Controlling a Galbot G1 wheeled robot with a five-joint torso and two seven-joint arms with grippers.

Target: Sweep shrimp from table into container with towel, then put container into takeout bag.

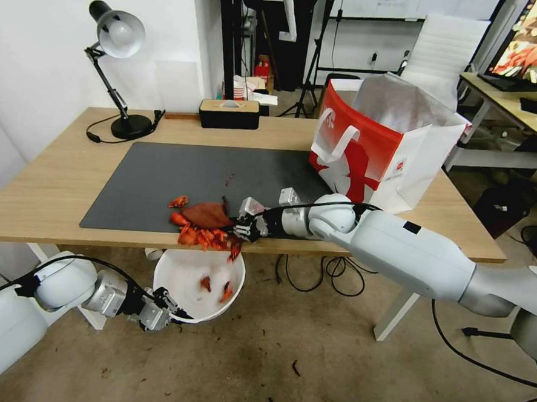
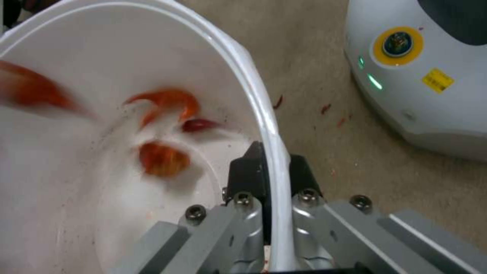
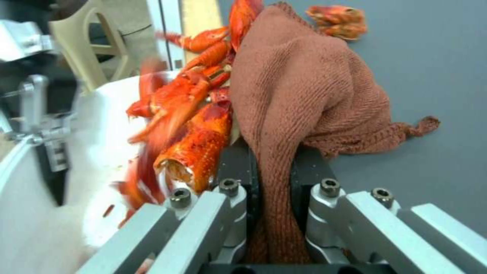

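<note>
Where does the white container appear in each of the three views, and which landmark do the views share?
Head view: the container hangs below the table's near edge, left gripper clamped on its rim.
Left wrist view: the container has its rim between the gripper's fingers.
Right wrist view: the container lies left of the towel.
Shared landmark: the shrimp.

Head view: high, facing forward and down over the table (image 1: 50, 194), set well back.
Left wrist view: close behind the left gripper (image 2: 271, 173), facing into the container (image 2: 45, 198).
Right wrist view: close behind the right gripper (image 3: 271, 167), facing along the towel (image 3: 304, 95).
Shared: container and shrimp (image 1: 208, 237).
</note>
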